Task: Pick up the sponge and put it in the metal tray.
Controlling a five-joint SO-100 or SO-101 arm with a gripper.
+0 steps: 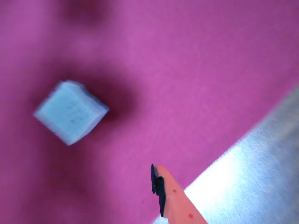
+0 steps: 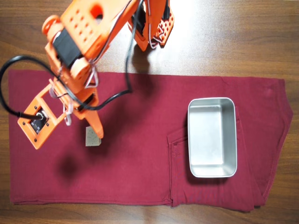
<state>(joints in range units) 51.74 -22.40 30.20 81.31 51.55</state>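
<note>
The sponge (image 2: 92, 139) is a small beige-grey block lying on the dark red cloth (image 2: 140, 163), left of centre in the overhead view. In the wrist view the sponge (image 1: 70, 112) is blurred and sits at the left. My orange gripper (image 2: 93, 132) hovers just above it, with one fingertip beside its upper right corner. It holds nothing. The wrist view shows only one finger (image 1: 163, 189), whose black pad faces the sponge with bare cloth between them. The metal tray (image 2: 211, 173) stands empty on the cloth at the right, far from the gripper.
The arm's base (image 2: 152, 23) stands on the wooden table (image 2: 233, 32) beyond the cloth's far edge. A black cable (image 2: 7, 88) loops at the left. A blurred pale grey surface (image 1: 261, 172) fills the wrist view's lower right corner; I cannot tell what it is.
</note>
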